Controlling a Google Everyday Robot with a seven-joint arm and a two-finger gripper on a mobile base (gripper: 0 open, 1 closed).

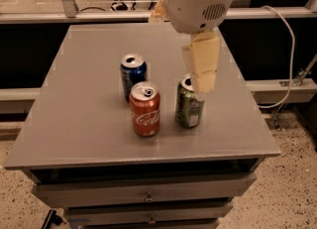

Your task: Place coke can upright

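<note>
Coke can [145, 110] upright on grey table [79, 99]; speckled floor [297, 188] around; gripper [203, 82] over green can [187, 110], opening unclear.

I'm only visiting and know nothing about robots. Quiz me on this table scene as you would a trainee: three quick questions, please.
1. True or false: the coke can stands upright on the table.
2. Where does the gripper hang? A: left of the coke can. B: over the green can. C: under the table.
3. Which can stands just behind the coke can?

Key: 1 true; 2 B; 3 the blue can.
</note>
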